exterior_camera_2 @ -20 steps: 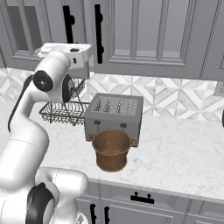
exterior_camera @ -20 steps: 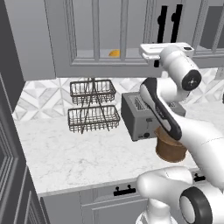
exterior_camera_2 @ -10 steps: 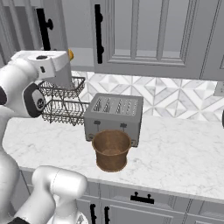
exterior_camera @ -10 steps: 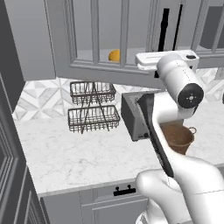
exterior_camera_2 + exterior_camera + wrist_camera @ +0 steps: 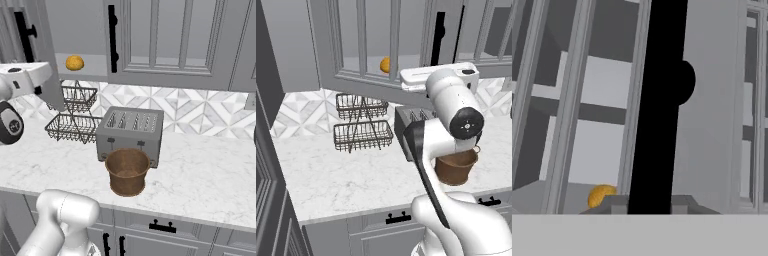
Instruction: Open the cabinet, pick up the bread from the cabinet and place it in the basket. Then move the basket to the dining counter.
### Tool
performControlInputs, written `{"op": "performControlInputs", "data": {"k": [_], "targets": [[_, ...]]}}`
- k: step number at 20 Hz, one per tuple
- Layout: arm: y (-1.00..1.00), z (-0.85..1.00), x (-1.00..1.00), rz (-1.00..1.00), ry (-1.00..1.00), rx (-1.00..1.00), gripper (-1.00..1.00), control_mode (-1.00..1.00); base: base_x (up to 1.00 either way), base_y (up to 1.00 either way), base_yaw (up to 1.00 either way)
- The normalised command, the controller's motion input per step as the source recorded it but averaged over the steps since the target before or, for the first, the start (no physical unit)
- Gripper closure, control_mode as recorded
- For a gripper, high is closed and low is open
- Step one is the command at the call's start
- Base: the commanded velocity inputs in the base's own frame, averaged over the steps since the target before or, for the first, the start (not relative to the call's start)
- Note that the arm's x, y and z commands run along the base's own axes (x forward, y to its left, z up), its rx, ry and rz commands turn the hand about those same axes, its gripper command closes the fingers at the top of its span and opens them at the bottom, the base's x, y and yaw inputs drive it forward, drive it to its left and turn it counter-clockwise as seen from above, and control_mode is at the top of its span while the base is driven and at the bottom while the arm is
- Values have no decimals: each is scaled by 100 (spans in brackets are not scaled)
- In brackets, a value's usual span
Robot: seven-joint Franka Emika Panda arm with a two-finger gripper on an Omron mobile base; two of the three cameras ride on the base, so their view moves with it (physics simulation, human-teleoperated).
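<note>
Fingers [image 5: 650, 202] sit nearly closed around the cabinet door's upright black handle [image 5: 657, 100], door [image 5: 371, 45] swung partway. Bread [image 5: 602, 195] sits on the shelf just behind them, slightly left; basket [image 5: 127, 171] waits below on the worktop [image 5: 200, 175].

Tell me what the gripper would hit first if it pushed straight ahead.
The long black bar handle of the grey slatted cabinet door: it already sits between the gripper fingertips, so contact looks immediate.

Arm raised high, elbow bent, wrist level w/ forearm reaching fwd. Gripper [image 5: 650, 204] pointing ahead, fingertips [image 5: 614, 204] either side of a black bar handle [image 5: 657, 110], jaws close-set around it.
</note>
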Motion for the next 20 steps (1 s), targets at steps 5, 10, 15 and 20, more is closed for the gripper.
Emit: {"op": "performControlInputs", "data": {"k": [5, 10, 15, 20], "targets": [[66, 0, -40, 0, 4, -7, 100, -100, 0, 0, 0], [77, 0, -29, 0, 2, -9, 100, -100, 0, 0, 0], [78, 0, -18, -1, 2, -9, 100, -100, 0, 0, 0], [63, 0, -7, -1, 3, -6, -100, -100, 0, 0, 0]]}}
